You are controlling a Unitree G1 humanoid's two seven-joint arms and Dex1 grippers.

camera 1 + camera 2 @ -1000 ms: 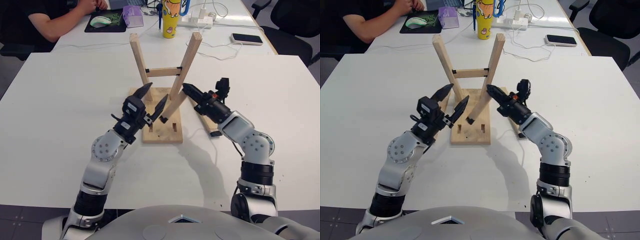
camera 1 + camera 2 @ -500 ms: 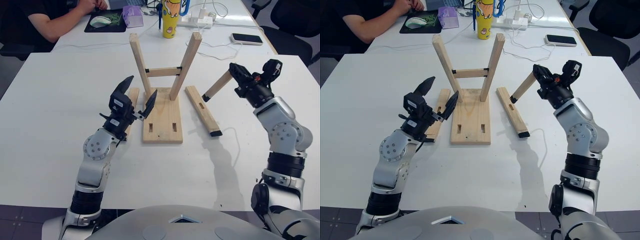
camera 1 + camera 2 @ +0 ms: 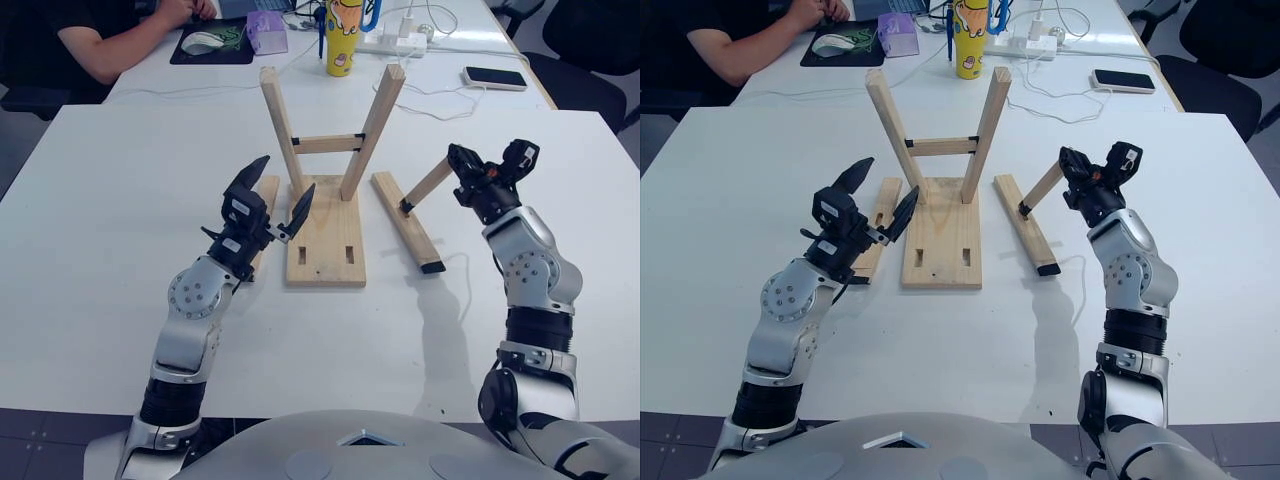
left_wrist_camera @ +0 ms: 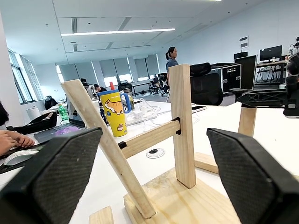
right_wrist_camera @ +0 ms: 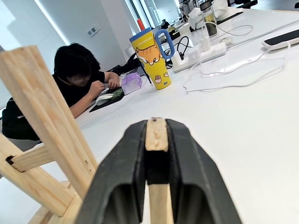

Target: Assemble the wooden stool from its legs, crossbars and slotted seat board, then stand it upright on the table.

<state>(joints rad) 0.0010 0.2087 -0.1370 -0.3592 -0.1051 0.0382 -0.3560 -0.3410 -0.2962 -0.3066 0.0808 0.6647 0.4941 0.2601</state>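
No legible text, label or number; print on the yellow mug [image 3: 341, 45] too small

The left arm [image 3: 197, 300] stretches forward with its elbow bent and wrist lifted, its 2 jaws spread wide apart. The right arm [image 3: 528, 265] is folded upward, forearm nearly vertical, its jaws clamped on one end of a wooden crossbar [image 3: 428, 186].

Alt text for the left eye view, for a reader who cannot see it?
The right end effector grips a tilted loose crossbar by its upper end, beside a seat board lying flat on a table with two legs and a crossbar fitted. The left end effector hovers open on the other side.
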